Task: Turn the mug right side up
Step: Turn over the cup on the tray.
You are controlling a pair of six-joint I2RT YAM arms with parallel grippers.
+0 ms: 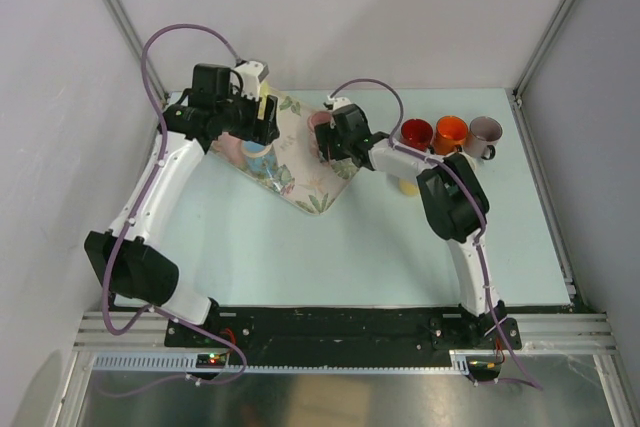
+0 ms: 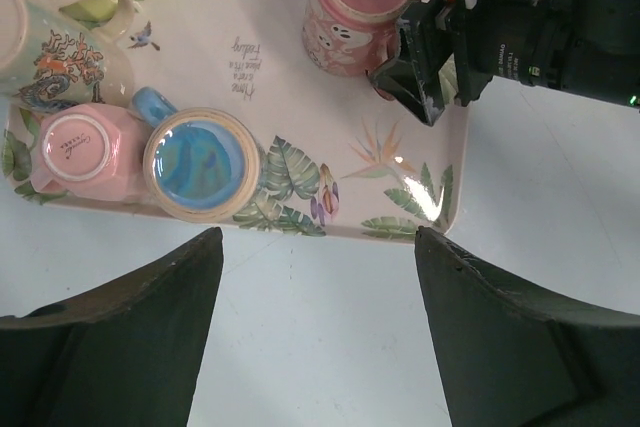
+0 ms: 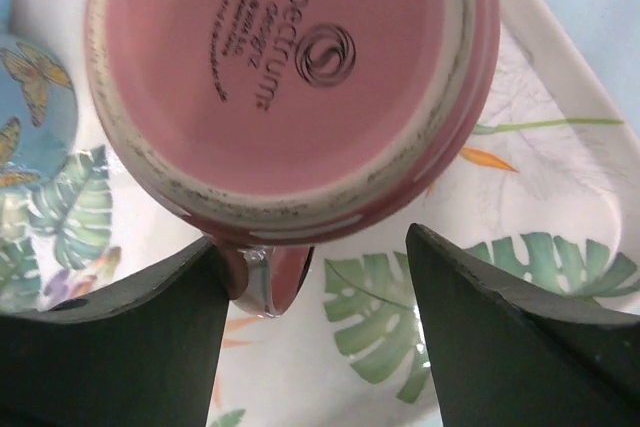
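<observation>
Fingers of the right gripper (image 3: 315,247) stand apart either side of the upside-down pink mug (image 3: 290,67)'s handle on the tray (image 2: 300,77). The left gripper (image 2: 317,237), spread and empty, hangs high over the tray. Three mugs on the tray sit inverted.

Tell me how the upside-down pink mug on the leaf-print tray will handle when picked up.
The pink glazed ceramic mug looks rigid and probably slippery, judging by its glossy wall. Standing base-up on its wide rim, it should resist tipping. Its small loop handle likely gives the surest hold.
</observation>
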